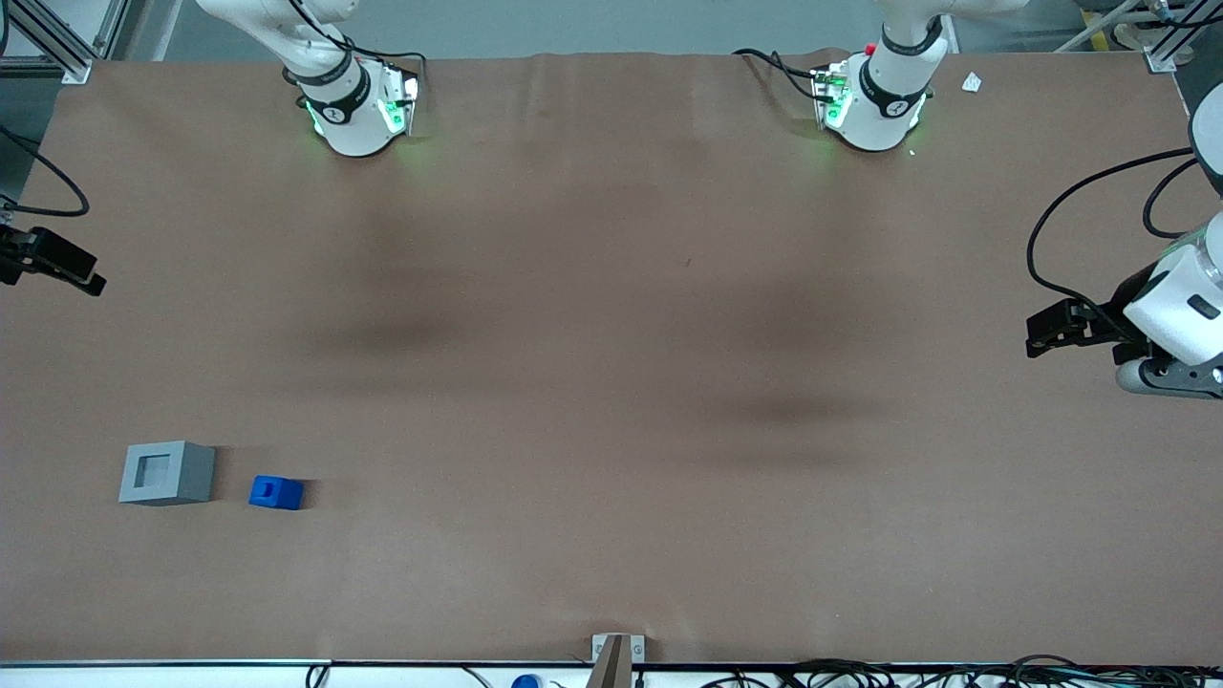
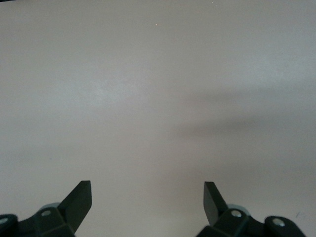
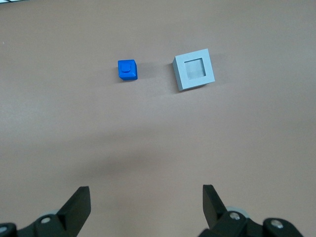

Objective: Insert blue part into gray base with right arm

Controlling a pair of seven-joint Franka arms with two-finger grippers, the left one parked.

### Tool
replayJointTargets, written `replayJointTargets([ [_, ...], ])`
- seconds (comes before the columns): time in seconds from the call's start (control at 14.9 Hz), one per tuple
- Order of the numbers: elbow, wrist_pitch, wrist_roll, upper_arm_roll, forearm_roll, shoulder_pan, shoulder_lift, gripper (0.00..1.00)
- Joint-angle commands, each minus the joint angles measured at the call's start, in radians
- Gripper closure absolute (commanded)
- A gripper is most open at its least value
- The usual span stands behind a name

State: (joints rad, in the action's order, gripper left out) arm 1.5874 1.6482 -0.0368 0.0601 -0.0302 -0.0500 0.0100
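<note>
The blue part [image 1: 275,492] lies on the brown table close beside the gray base [image 1: 167,472], apart from it, on the side toward the parked arm. The base stands upright with its square socket facing up and nothing in it. Both sit toward the working arm's end of the table, near the front camera. My right gripper [image 1: 59,260] hangs at that end of the table, farther from the front camera than both blocks. In the right wrist view the gripper [image 3: 146,197] is open and empty, well above the blue part [image 3: 127,69] and the gray base [image 3: 194,69].
The two arm bases [image 1: 354,105] [image 1: 874,96] stand at the table edge farthest from the front camera. A small white scrap [image 1: 972,82] lies near the parked arm's base. A metal bracket [image 1: 617,655] and cables line the near table edge.
</note>
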Motion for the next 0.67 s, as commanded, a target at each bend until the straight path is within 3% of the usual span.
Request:
replayJointTargets([
  [0.0, -0.007, -0.010, -0.002, -0.008, -0.016, -0.010, 0.004, 0.00],
  [0.6, -0.015, 0.022, 0.011, -0.010, -0.014, -0.016, 0.096, 0.00],
])
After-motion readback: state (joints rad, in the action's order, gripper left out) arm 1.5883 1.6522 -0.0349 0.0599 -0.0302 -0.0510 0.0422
